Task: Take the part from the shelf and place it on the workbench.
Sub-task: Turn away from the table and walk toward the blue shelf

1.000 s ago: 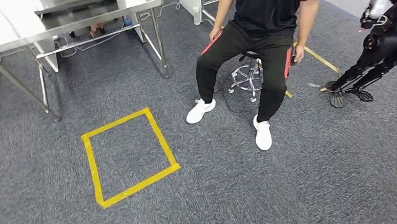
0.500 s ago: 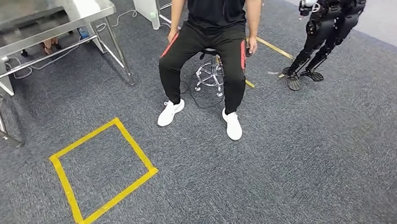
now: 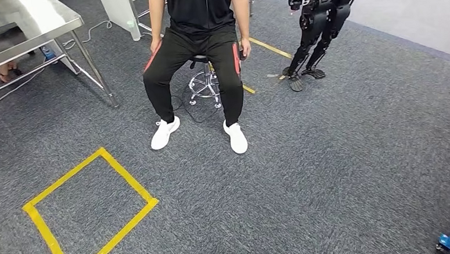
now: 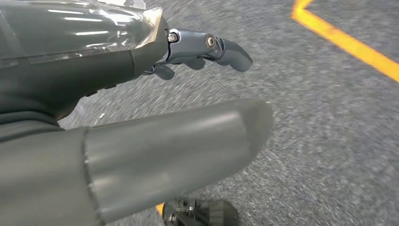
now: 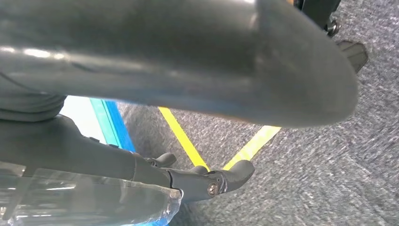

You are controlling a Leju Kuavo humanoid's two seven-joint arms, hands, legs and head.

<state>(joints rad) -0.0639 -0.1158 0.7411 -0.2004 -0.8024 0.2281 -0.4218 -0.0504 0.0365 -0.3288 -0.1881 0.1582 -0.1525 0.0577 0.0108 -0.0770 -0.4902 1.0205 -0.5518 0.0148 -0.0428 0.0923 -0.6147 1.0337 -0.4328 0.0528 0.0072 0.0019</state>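
Left hand (image 4: 117, 61) is hanging over grey carpet (image 4: 329, 141), its thumb (image 4: 179, 150) standing apart from its lightly bent fingers (image 4: 221, 47), with nothing between them. Right hand (image 5: 94, 160) is hanging the same way, thumb (image 5: 188, 61) spread wide of the fingers (image 5: 226, 176) and gripping nothing, with yellow floor tape (image 5: 181, 136) passing beneath.

In the head view a yellow tape square (image 3: 129, 175) is lying at lower left. A person (image 3: 205, 23) is sitting on a wheeled stool (image 3: 204, 84) at upper centre, a steel table (image 3: 37, 23) is standing at upper left, and a second robot (image 3: 316, 23) is standing at the top, right of centre.

With both hands free, the part is likely waiting on its shelf; where that stands cannot be told. Its weight and finish cannot be judged from here. A firm hold around its middle looks the safest plan, treating it as rigid and possibly slippery.
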